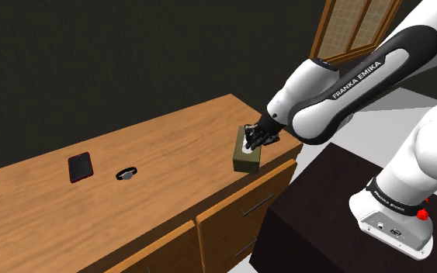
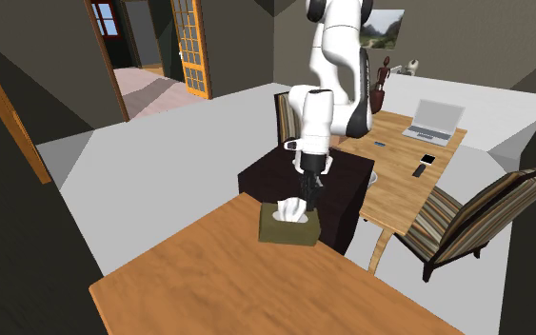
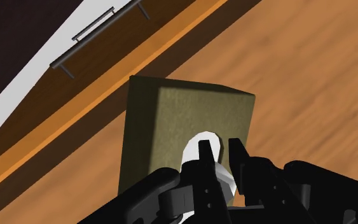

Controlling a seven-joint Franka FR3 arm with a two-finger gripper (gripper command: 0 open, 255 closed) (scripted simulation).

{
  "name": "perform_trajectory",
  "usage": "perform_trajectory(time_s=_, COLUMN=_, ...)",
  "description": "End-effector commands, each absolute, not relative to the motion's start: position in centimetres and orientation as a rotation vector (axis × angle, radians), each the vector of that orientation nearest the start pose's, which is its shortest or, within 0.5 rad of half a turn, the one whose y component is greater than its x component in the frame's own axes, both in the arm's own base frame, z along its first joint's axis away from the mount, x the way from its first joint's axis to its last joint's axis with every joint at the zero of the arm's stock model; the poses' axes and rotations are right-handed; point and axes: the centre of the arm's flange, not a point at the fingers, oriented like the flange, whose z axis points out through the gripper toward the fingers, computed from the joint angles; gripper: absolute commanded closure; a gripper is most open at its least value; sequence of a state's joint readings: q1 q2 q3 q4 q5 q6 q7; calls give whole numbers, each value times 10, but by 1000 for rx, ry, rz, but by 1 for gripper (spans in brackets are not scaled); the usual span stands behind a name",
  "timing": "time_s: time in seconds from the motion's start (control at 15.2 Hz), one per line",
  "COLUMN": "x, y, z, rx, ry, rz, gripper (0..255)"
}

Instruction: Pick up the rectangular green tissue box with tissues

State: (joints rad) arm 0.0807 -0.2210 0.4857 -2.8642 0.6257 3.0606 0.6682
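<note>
An olive-green rectangular tissue box (image 1: 247, 158) (image 2: 289, 229) (image 3: 184, 121) rests on the wooden dresser top (image 1: 162, 147), close to its edge nearest the arm's stand. White tissue (image 3: 196, 143) (image 2: 288, 211) sticks out of its top opening. My black gripper (image 1: 254, 139) (image 2: 306, 202) (image 3: 220, 150) comes down onto the top of the box at the tissue. Its fingers (image 3: 204, 151) stand close together, with the tissue clasped between them. The box still sits flat on the wood.
A red-edged phone (image 1: 80, 167) and a small black watch-like item (image 1: 126, 174) lie further along the dresser. Drawer fronts with bar handles (image 3: 95, 28) run below the edge. The dark stand (image 1: 325, 209) is beside the dresser. A table with a laptop (image 2: 434, 121) and a striped chair (image 2: 475, 214) stand behind.
</note>
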Motion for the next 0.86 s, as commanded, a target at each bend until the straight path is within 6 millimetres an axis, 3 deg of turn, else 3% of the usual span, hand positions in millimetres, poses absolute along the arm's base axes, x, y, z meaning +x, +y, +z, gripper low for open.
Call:
perform_trajectory(time_s=0.0, x=346, y=156, z=298, rx=-2650, ry=974, rz=-408, gripper=255)
perform_trajectory(time_s=0.66, x=346, y=156, z=350, rx=-2650, ry=974, rz=-408, gripper=255)
perform_trajectory(time_s=0.79, x=346, y=156, z=351, rx=-2650, ry=974, rz=-408, gripper=255)
